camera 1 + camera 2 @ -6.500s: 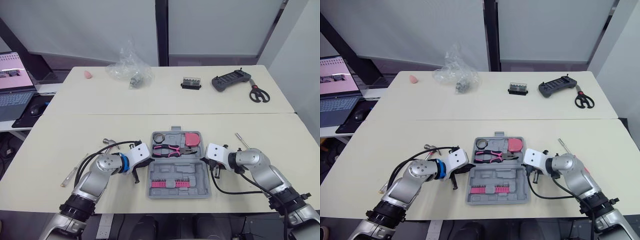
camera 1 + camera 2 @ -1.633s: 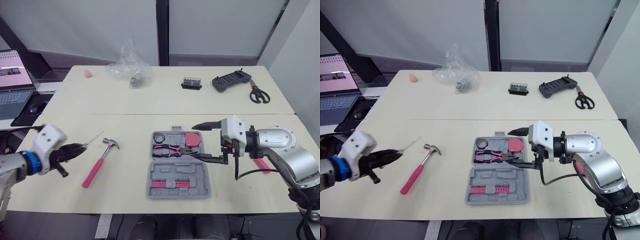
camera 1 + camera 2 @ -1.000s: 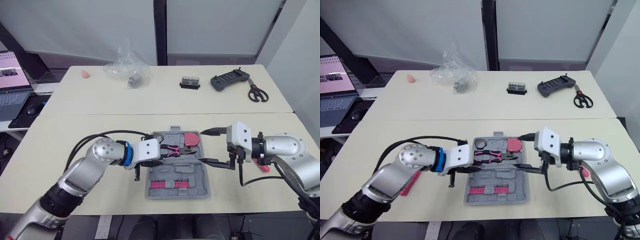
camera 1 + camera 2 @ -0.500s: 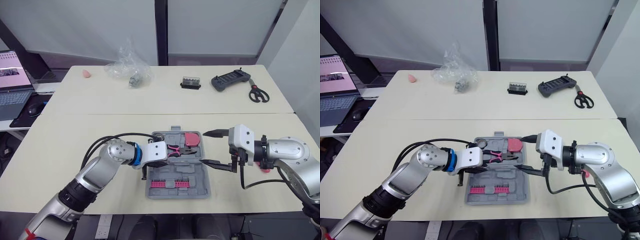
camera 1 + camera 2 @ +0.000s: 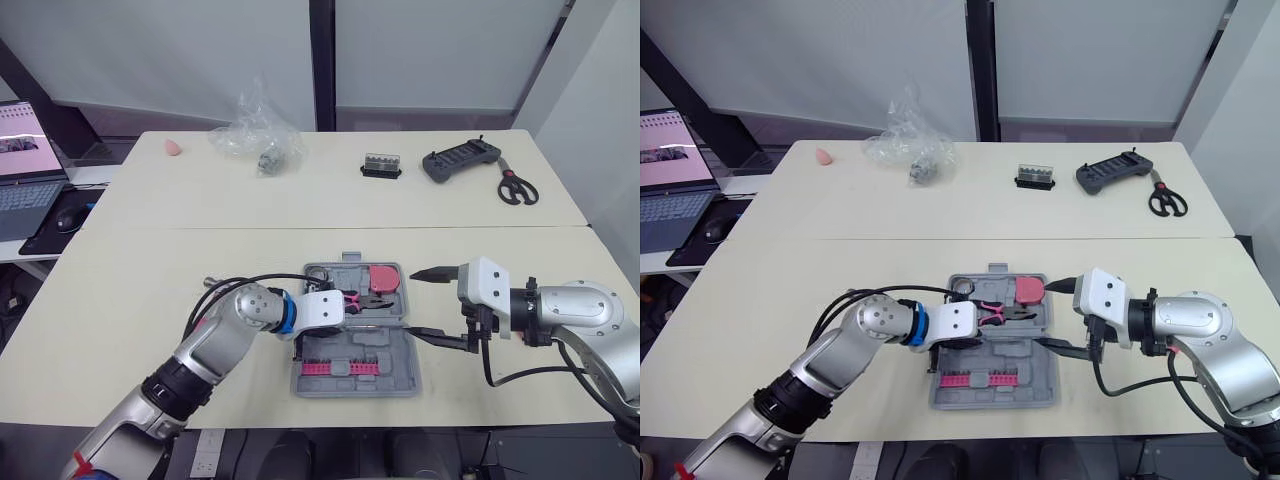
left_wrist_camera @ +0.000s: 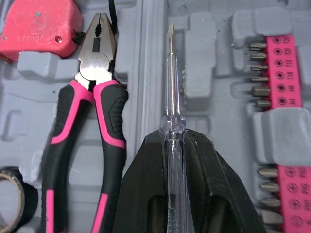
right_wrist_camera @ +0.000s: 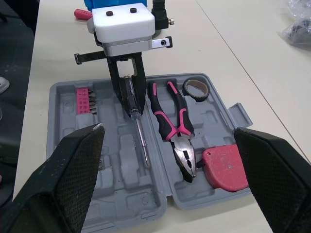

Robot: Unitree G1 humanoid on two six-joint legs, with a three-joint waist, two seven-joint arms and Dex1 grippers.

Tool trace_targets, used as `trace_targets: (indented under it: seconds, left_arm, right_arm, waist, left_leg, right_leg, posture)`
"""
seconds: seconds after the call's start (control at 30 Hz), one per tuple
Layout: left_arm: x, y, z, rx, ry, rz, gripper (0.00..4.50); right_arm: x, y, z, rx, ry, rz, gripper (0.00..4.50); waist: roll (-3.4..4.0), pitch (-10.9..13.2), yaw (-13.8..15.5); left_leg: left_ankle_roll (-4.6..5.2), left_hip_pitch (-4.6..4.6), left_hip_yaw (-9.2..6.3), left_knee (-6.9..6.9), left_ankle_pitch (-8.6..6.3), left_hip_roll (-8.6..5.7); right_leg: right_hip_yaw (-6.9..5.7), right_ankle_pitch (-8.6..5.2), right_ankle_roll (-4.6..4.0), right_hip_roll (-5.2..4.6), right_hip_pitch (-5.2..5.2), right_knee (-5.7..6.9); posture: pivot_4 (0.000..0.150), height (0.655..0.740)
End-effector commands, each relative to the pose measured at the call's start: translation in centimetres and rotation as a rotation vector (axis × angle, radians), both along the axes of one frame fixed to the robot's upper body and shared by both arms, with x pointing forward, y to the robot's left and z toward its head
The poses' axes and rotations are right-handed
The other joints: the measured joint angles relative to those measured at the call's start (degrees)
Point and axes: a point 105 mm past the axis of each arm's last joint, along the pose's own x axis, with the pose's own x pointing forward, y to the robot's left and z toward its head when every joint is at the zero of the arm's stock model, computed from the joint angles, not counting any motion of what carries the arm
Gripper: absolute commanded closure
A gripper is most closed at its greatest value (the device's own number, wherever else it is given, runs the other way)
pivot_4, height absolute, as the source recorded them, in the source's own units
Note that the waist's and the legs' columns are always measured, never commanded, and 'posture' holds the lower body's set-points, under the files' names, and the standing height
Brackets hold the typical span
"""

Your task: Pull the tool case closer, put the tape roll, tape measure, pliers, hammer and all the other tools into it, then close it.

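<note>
Reaching over the tool case (image 5: pixel 392 347), left claw (image 6: pixel 172 141) pinching a screwdriver (image 6: pixel 171 82); right claw (image 5: pixel 411 301) wide.

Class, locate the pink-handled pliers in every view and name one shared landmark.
Left eye view: pliers in the tool case's far half.
Right eye view: pliers, same place.
Left wrist view: pliers beside the clear screwdriver.
Right wrist view: pliers between screwdriver and tape roll.
Shared landmark: red tape measure at the pliers' nose.

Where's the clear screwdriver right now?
In the left wrist view the screwdriver is clamped in the left gripper over the open tool case, between the pliers and the pink bit rack.
</note>
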Motion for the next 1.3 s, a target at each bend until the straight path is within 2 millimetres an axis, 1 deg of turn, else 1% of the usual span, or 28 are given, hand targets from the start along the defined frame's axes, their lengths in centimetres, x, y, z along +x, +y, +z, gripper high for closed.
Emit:
trace_targets:
  seconds: [0.03, 0.5, 0.63, 0.8, 1.03, 1.3]
  left_arm:
    - [0.2, -0.4, 0.5, -0.002, -0.036, -0.030, 4.31]
    - [-0.5, -0.5, 0.3, -0.009, -0.023, -0.060, 4.31]
    - [-0.6, -1.2, 0.9, -0.041, -0.029, -0.067, 4.31]
    - [-0.6, -1.2, 1.2, -0.041, -0.040, -0.068, 4.31]
    - [-0.8, -0.7, 0.7, -0.026, -0.029, -0.059, 4.31]
    - [-0.4, -0.5, 0.3, -0.019, -0.054, -0.039, 4.31]
  right_arm:
    - [-0.1, 0.0, 1.1, -0.011, -0.052, 0.008, 0.00]
    - [-0.2, 0.0, 1.0, -0.001, -0.048, 0.003, 0.00]
    - [-0.1, -0.1, 0.9, -0.003, -0.049, 0.003, 0.00]
    - [-0.1, -0.2, 0.7, -0.006, -0.049, 0.005, 0.00]
    - [0.0, -0.1, 0.7, -0.012, -0.054, 0.010, 0.00]
    - [0.1, -0.1, 0.7, -0.012, -0.055, 0.007, 0.00]
  waist:
    - [0.00, 0.00, -0.01]
    - [0.00, 0.00, 0.03]
    - [0.00, 0.00, 0.04]
    - [0.00, 0.00, 0.01]
    - [0.00, 0.00, 0.01]
    - [0.00, 0.00, 0.05]
  left_leg:
    - [-0.01, 0.00, 0.00, 0.00, 0.00, 0.00]
    - [-0.02, 0.00, 0.00, 0.01, 0.01, 0.00]
    - [-0.02, 0.00, 0.00, 0.01, 0.01, 0.00]
    - [-0.02, 0.01, 0.00, 0.01, 0.01, 0.00]
    - [-0.02, 0.01, 0.00, 0.02, 0.01, 0.00]
    - [-0.03, 0.01, 0.00, 0.03, 0.02, 0.00]
  right_leg:
    - [0.00, 0.00, 0.00, 0.00, 0.00, 0.00]
    - [0.00, 0.00, 0.00, 0.00, 0.01, 0.01]
    - [0.00, 0.00, 0.00, 0.00, 0.01, 0.01]
    - [0.00, 0.00, 0.00, 0.00, 0.01, 0.01]
    - [0.00, 0.00, 0.00, 0.00, 0.02, 0.02]
    - [0.00, 0.00, 0.00, 0.00, 0.02, 0.02]
  posture:
    - [0.150, 0.7400]
    - [0.150, 0.7400]
    - [0.150, 0.7400]
    - [0.150, 0.7400]
    - [0.150, 0.7400]
    - [0.150, 0.7400]
